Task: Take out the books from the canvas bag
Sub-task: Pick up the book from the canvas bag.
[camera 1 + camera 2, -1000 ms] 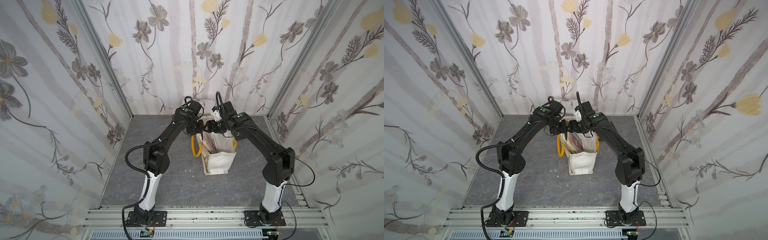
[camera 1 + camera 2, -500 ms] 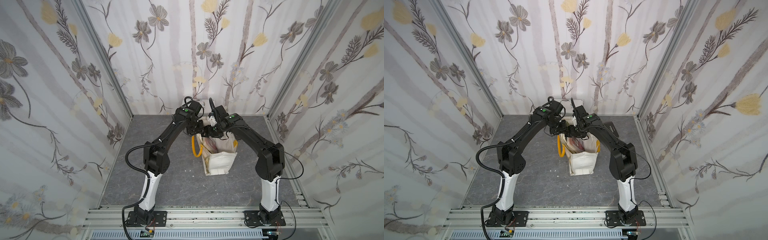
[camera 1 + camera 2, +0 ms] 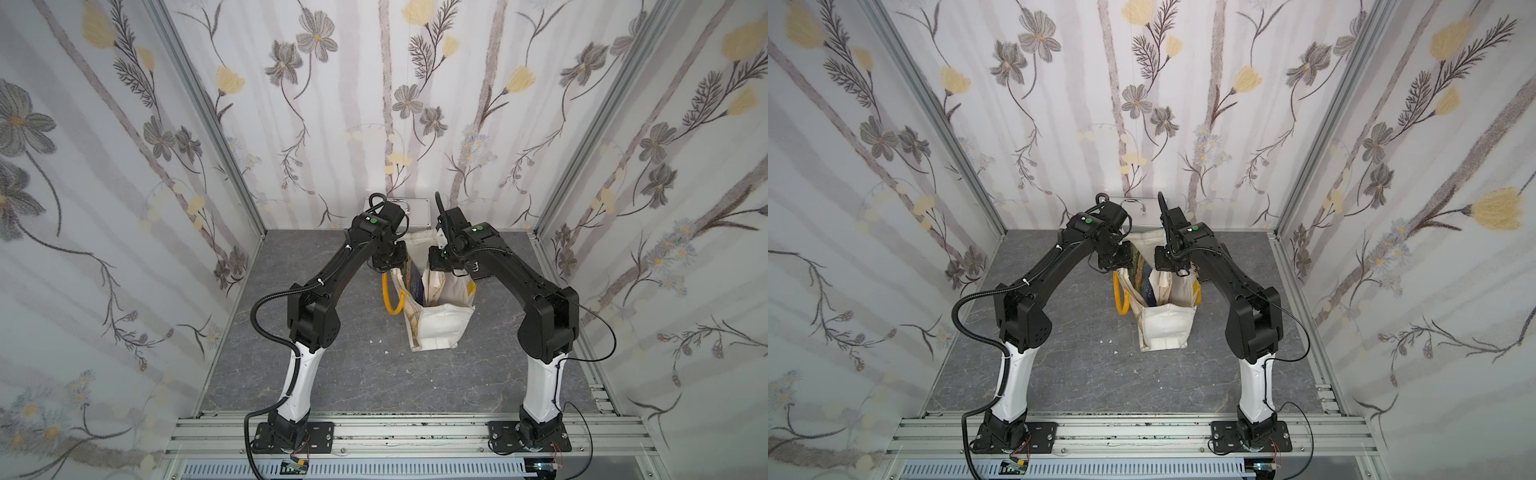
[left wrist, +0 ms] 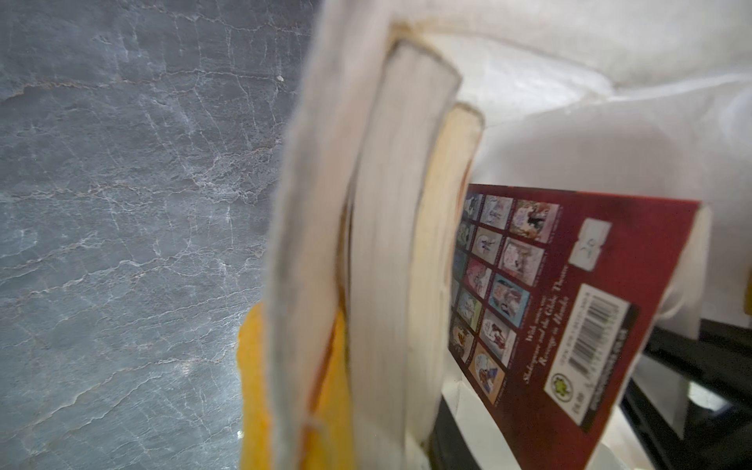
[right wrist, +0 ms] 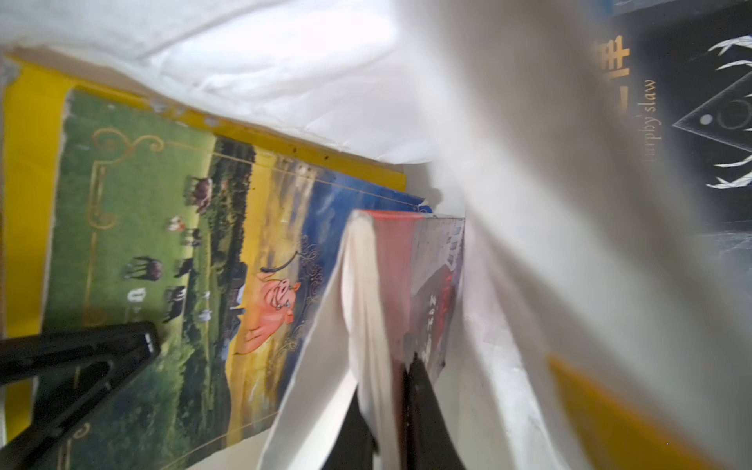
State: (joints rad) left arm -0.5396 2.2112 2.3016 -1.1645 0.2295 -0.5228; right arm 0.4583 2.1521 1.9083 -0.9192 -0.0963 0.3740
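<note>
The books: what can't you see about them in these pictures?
- Yellow book: right wrist view, cover hidden behind the pig book.
- Black book: right wrist view, title partly behind the blurred wall of the canvas bag.
- Red book: left wrist view, small print blurred.
- Both top views: every cover too small to tell.

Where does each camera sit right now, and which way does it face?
Top views: high above the front rail, facing down toward the back wall; both arms whole, left pincer and right pincer at the canvas bag.
Right wrist: over the bag's mouth, facing inside; its pincer closing on the red book, a left finger before the landscape book.
Left wrist: at the bag's rim, facing down its wall, book edges and the table; own fingers unclear, black right-pincer parts show.
Shared: both wrist views show the red book.
</note>
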